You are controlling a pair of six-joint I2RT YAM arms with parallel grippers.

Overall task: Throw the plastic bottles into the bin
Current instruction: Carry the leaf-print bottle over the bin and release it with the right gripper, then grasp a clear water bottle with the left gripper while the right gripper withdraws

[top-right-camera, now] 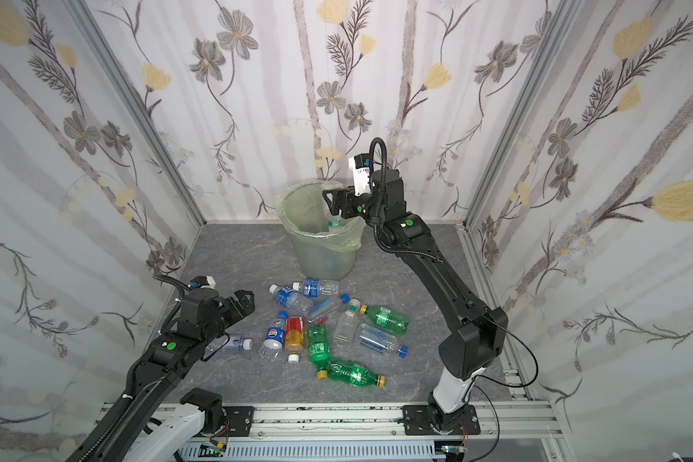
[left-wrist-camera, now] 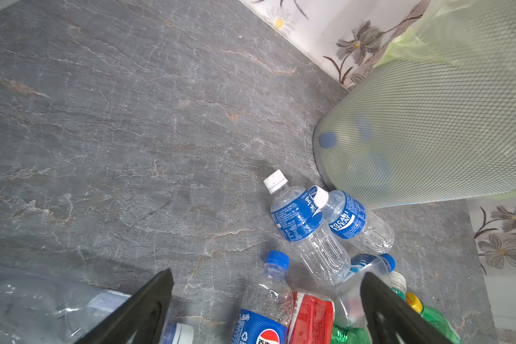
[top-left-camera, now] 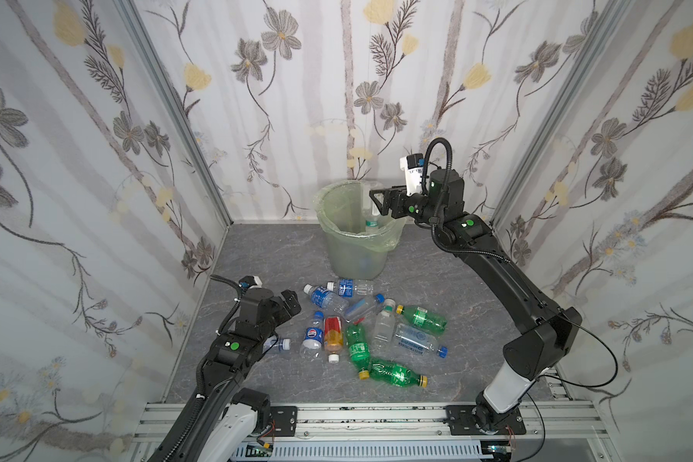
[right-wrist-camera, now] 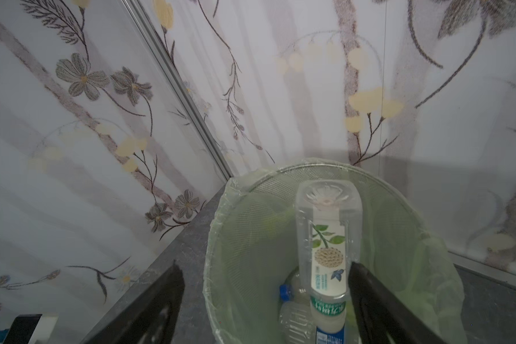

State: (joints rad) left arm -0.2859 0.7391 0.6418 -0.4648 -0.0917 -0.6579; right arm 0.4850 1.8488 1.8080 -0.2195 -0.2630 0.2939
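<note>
Several plastic bottles (top-left-camera: 373,332) lie in a heap on the grey floor: clear with blue labels, green with yellow caps, one amber with a red label (top-left-camera: 333,334). The pale green bin (top-left-camera: 357,256) stands behind them by the back wall. My right gripper (top-left-camera: 377,204) hangs open over its rim. A clear bottle with a white leaf label (right-wrist-camera: 328,238) is cap-down in the bin's mouth, beside one finger and free of the other. More bottles (right-wrist-camera: 295,315) lie inside. My left gripper (top-left-camera: 291,302) is open and empty, just left of the heap, above the Pepsi bottle (left-wrist-camera: 265,315).
A clear bottle (top-left-camera: 279,345) lies partly under my left wrist. Flowered walls close in the floor on three sides, and the bin (left-wrist-camera: 429,143) sits close to the back wall. An aluminium rail (top-left-camera: 377,420) carrying both arm bases runs along the front.
</note>
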